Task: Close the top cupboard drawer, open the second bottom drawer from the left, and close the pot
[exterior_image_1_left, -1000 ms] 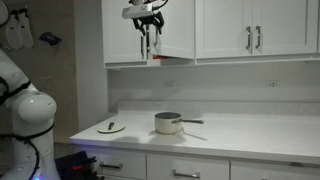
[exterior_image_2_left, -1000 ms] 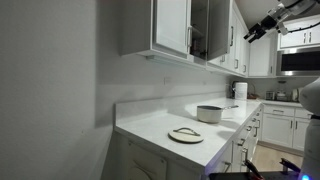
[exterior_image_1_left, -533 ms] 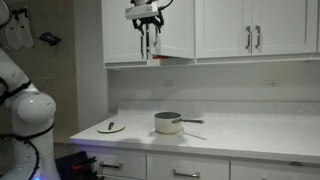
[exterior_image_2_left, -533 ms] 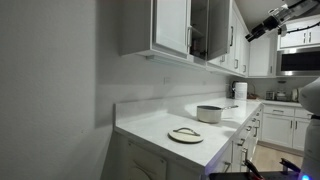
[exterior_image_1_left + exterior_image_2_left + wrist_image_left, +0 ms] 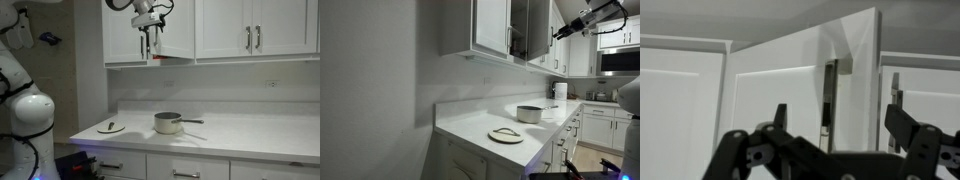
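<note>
The top cupboard door (image 5: 158, 45) stands open, swung out from the white wall cabinets; it also shows in an exterior view (image 5: 538, 35). In the wrist view the door (image 5: 800, 90) fills the middle, with its vertical silver handle (image 5: 829, 95) near its edge. My gripper (image 5: 148, 18) is open and empty, just in front of the door near its handle, apart from it (image 5: 565, 30) (image 5: 840, 122). The cream pot (image 5: 168, 123) stands uncovered on the white counter (image 5: 530, 114). Its lid (image 5: 111, 127) lies flat beside it (image 5: 506, 135). The second bottom drawer (image 5: 186, 169) is shut.
Closed white wall-cabinet doors (image 5: 255, 28) run along beside the open one. The white counter (image 5: 250, 135) has lower drawers (image 5: 112, 165) beneath it. The robot's white base (image 5: 28, 115) stands at the side. More kitchen cabinets (image 5: 600, 125) stand further back.
My gripper has moved closer to the open cupboard door and a little higher. The door, pot and lid have not moved.
</note>
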`<state>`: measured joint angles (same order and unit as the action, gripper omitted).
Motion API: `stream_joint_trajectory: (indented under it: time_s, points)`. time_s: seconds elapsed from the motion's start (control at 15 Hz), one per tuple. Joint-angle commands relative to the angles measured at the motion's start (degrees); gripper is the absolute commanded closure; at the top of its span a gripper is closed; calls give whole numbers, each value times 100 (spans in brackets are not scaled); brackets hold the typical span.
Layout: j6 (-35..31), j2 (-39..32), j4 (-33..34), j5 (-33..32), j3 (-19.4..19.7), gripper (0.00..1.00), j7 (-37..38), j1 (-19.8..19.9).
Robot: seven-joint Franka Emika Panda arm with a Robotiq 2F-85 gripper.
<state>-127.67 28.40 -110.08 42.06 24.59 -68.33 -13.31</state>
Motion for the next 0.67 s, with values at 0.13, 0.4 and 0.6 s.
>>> stream_joint_trajectory:
  time_s: [0.13,0.4,0.6]
  points:
    - [-1252,-432,-132,248,-852,6,-43,401]
    - [-1420,-437,-194,159,-1125,37,46,479]
    - [-1379,-421,-226,123,-1226,60,95,501]
